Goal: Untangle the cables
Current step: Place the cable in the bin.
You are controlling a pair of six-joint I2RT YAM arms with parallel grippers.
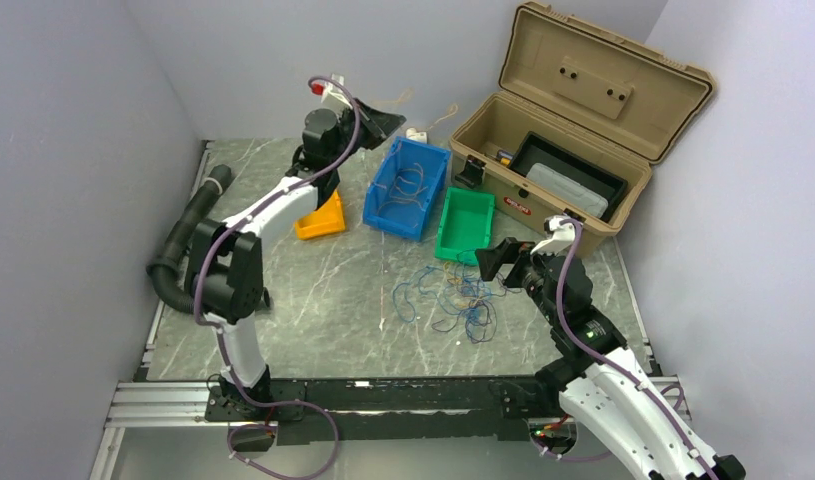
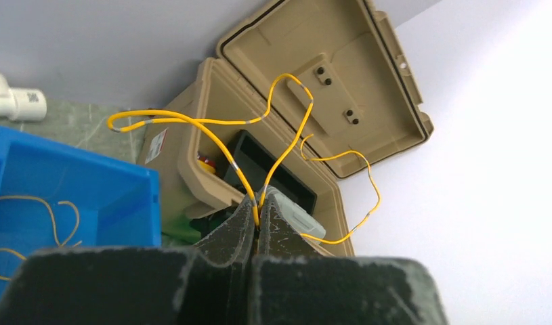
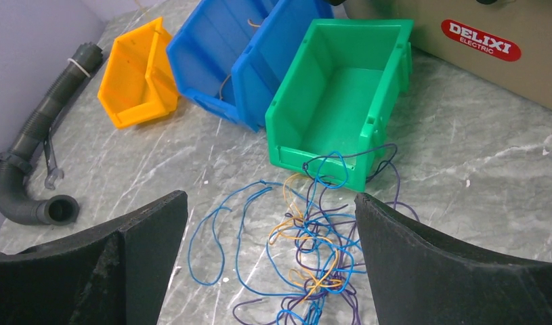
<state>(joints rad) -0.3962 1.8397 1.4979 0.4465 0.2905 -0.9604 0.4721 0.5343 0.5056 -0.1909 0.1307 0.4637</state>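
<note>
Presently the cables lie just ahead of the wide-open right end effector; left end effector clamps a yellow strand.

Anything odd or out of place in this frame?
Mostly tidy. One thing: loops of the cables ride up onto the green bin's front lip rather than lying flat. The left gripper holds one yellow wire aloft.

My left gripper is pinched tight on a yellow cable; my right gripper is spread wide, angled downward.
</note>
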